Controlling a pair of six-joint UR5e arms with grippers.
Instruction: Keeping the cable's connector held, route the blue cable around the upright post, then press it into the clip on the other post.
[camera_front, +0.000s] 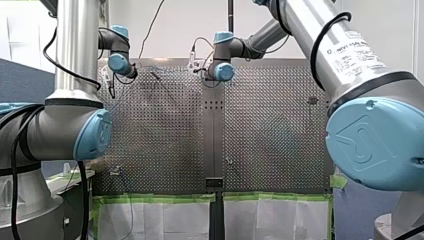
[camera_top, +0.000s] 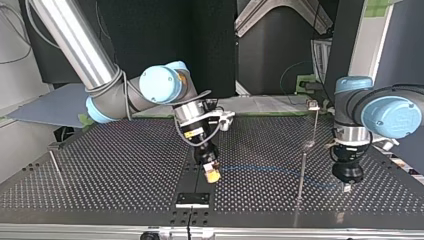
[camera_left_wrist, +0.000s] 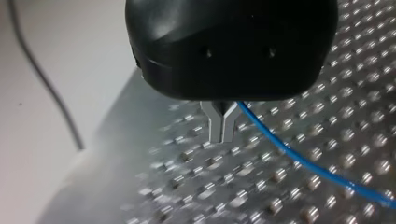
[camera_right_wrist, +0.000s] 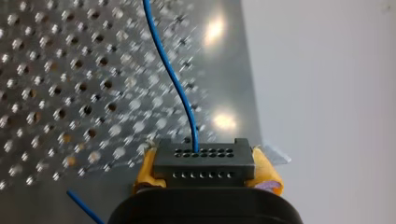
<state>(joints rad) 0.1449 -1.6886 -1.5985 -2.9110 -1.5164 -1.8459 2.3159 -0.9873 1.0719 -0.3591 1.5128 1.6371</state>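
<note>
In the right wrist view my right gripper (camera_right_wrist: 206, 171) is shut on the black connector (camera_right_wrist: 187, 163), a yellow pad on each side. The blue cable (camera_right_wrist: 170, 79) leaves the connector's face and runs out over the perforated table. In the left wrist view my left gripper (camera_left_wrist: 223, 129) has its metal fingers shut on the blue cable (camera_left_wrist: 299, 158), which trails away low over the plate. In the top view the cable (camera_top: 265, 169) spans from my right gripper (camera_top: 211, 172) to my left gripper (camera_top: 346, 187). It passes a thin upright post (camera_top: 302, 175); which side it passes on is unclear. Behind it stands a post with a small head (camera_top: 313, 104).
Another thin post (camera_top: 55, 167) stands at the top view's left. A black bracket (camera_top: 192, 199) sits on the table's centre seam near the top view's near edge. In the front view both grippers work at the far end of the table (camera_front: 270, 150).
</note>
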